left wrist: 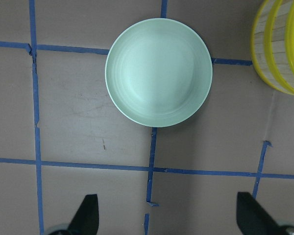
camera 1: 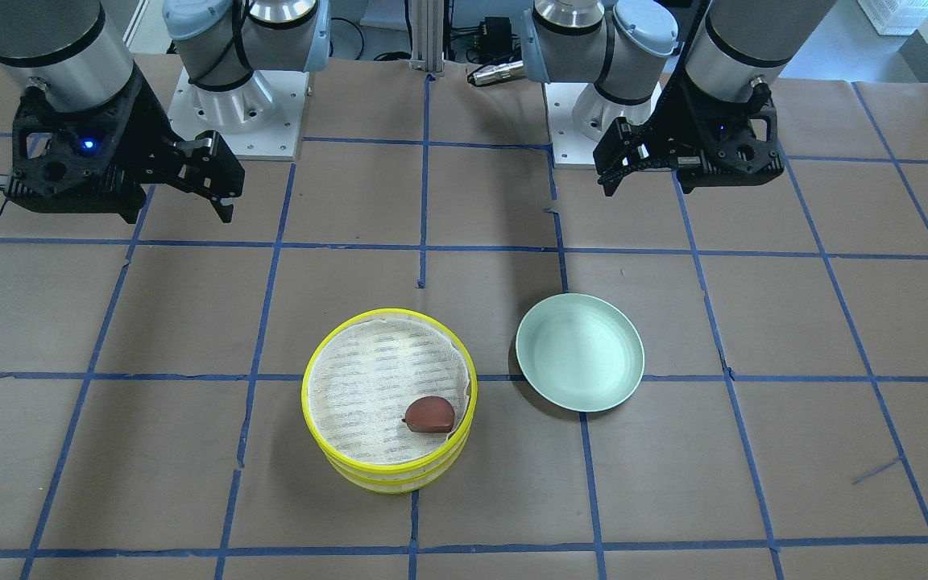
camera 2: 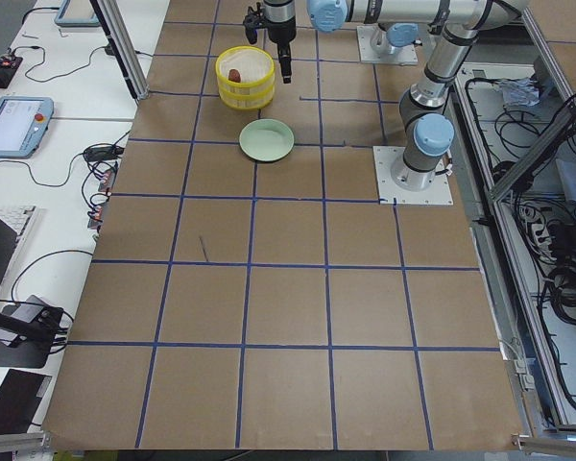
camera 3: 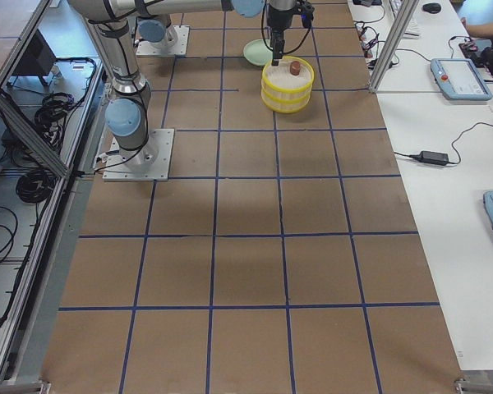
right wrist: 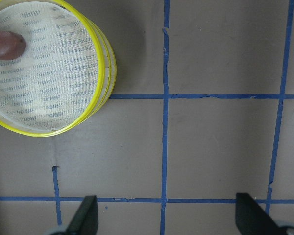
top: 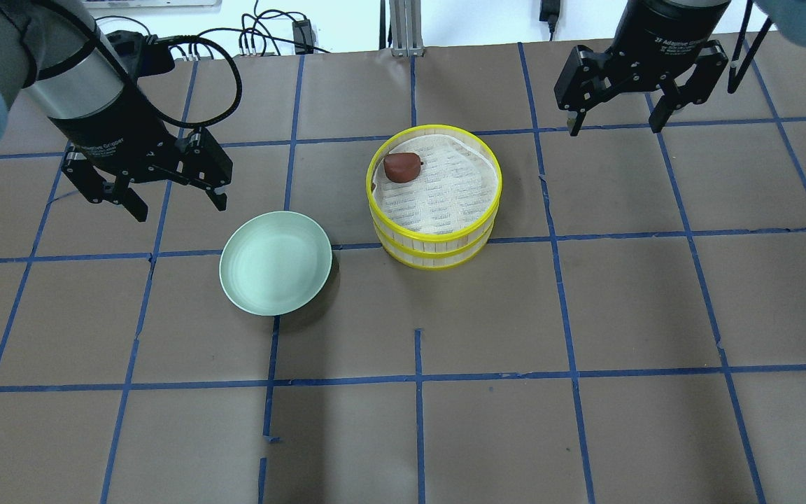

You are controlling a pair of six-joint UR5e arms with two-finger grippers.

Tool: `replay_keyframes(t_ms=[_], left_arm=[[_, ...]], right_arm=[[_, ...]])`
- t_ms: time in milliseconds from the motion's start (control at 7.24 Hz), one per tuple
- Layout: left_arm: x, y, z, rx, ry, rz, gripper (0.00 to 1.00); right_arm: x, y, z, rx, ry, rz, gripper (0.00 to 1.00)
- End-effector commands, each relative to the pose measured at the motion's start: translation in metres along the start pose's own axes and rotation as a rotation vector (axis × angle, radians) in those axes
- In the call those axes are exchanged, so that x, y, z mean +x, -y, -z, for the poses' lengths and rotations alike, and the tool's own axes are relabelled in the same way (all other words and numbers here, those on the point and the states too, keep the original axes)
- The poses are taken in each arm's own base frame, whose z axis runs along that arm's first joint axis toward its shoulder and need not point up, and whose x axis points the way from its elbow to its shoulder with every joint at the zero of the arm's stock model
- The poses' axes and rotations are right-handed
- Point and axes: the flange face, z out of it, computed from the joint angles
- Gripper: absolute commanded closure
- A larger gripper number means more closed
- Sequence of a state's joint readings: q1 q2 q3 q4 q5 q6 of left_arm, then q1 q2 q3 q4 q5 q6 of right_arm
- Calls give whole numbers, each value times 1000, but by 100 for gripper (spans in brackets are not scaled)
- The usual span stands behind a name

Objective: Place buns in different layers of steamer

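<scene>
The yellow-rimmed steamer (top: 438,245) stands mid-table with its two tiers stacked. The dark reddish-brown bun (top: 401,166) lies on the mesh liner of the top tier, near the rim; it also shows in the front view (camera 1: 429,414) and the right wrist view (right wrist: 5,45). The white bun is hidden or out of view. My left gripper (top: 180,208) is open and empty, hovering beside the pale green plate (top: 276,262). My right gripper (top: 613,128) is open and empty, hovering off to the steamer's right.
The pale green plate (camera 1: 580,352) is empty and sits next to the steamer (camera 1: 390,482). Brown table paper with blue tape lines surrounds both. The arm bases (camera 1: 230,105) stand at the robot's side of the table.
</scene>
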State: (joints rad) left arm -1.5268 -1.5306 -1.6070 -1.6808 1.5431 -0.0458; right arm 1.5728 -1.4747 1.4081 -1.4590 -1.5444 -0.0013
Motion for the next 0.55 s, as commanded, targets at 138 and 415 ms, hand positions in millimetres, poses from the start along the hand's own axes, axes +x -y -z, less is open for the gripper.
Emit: replay_keyframes(t_ms=[138, 415], left_arm=[[-1, 0, 0, 0, 0, 1, 0], [-2, 0, -1, -3, 1, 2, 0]], right_arm=[[1, 1, -4, -12, -2, -16, 0], [0, 0, -5, -12, 1, -16, 0]])
